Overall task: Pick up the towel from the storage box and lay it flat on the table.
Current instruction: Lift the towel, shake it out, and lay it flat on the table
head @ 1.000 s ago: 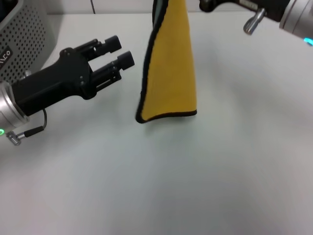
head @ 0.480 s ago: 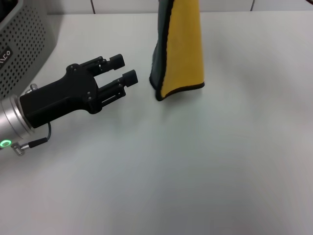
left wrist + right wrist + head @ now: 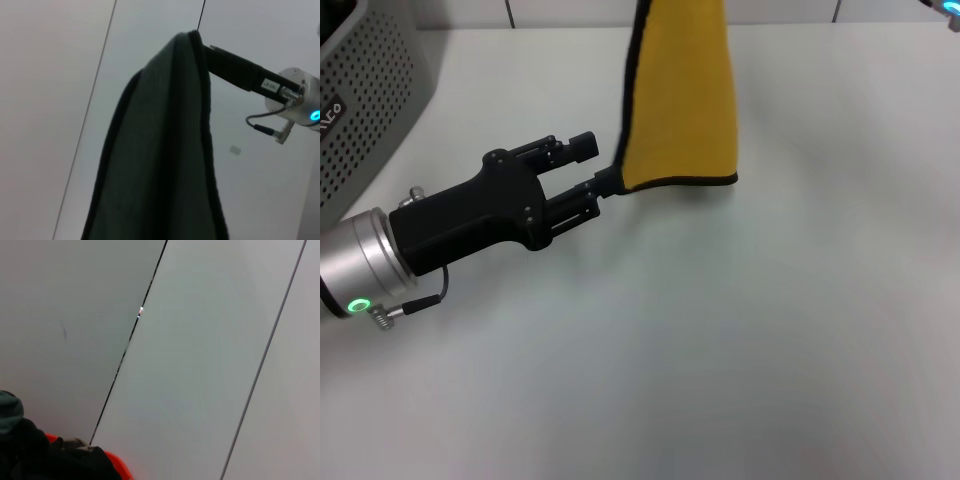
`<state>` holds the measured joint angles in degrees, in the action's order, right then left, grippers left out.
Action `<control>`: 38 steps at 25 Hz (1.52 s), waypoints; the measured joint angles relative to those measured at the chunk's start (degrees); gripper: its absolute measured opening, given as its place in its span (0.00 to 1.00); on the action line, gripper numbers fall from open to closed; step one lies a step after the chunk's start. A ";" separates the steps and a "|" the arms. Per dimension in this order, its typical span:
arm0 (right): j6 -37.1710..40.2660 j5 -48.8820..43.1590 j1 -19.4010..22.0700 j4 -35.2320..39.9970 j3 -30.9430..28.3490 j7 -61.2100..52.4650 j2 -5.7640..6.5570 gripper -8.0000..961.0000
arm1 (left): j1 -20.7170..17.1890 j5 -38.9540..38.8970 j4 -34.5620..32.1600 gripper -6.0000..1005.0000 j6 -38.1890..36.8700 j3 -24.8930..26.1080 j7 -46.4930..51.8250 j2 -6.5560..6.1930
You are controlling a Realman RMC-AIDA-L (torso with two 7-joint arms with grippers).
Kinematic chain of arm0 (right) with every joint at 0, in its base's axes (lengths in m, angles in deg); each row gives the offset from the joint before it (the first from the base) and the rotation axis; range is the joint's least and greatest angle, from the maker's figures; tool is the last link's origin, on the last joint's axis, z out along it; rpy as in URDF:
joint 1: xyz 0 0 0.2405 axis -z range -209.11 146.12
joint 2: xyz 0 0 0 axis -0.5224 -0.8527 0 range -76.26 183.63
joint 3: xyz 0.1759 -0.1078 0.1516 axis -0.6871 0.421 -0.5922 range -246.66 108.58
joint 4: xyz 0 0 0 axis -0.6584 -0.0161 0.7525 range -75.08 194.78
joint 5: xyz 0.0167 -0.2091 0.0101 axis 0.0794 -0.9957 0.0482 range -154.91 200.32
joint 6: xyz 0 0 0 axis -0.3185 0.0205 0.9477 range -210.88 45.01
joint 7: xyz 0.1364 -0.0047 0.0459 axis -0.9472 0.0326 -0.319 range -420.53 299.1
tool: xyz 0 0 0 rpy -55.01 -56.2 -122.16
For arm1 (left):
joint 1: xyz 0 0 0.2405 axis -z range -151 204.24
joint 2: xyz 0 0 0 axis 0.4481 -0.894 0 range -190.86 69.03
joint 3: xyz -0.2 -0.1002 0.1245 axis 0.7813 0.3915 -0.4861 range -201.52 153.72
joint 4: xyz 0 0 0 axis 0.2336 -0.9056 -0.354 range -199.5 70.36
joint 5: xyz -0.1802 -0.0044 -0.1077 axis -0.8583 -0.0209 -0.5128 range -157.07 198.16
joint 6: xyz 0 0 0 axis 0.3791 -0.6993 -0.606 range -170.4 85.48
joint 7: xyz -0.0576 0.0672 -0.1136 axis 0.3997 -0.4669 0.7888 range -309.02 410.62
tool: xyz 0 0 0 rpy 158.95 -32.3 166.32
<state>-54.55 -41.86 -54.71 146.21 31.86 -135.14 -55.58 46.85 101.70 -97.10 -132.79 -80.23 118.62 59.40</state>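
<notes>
Near the worktop's (image 3: 740, 360) left side, the left claw (image 3: 594, 167) has its fingers apart just short of the lower corner of the hanging towel (image 3: 680, 95). The right claw (image 3: 210, 50) clamps the towel's top, above the far edge. The storage box (image 3: 365, 95) sits at the far left corner.

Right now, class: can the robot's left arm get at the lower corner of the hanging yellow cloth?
Probably yes. The left tool is open, its tips already at the lower corner of the yellow, black-trimmed towel, with only bare white table around it.
</notes>
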 joint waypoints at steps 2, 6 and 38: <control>0.00 -0.24 -0.87 -1.00 -0.07 -0.02 -0.40 0.01 | 0.13 0.20 0.38 0.55 0.50 -0.14 -0.34 0.00; 0.34 -0.29 -2.05 -2.11 -0.09 -0.05 -0.89 0.01 | 0.49 0.11 1.71 0.55 0.92 -0.42 -1.34 0.04; 3.83 -0.29 -1.61 -2.34 -1.52 -0.19 -1.84 0.01 | 2.18 -0.42 5.95 0.46 3.34 -0.21 -1.03 -0.06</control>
<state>-50.72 -42.16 -56.32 143.88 30.34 -135.33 -57.42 49.03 101.28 -91.16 -129.45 -80.44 117.60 59.34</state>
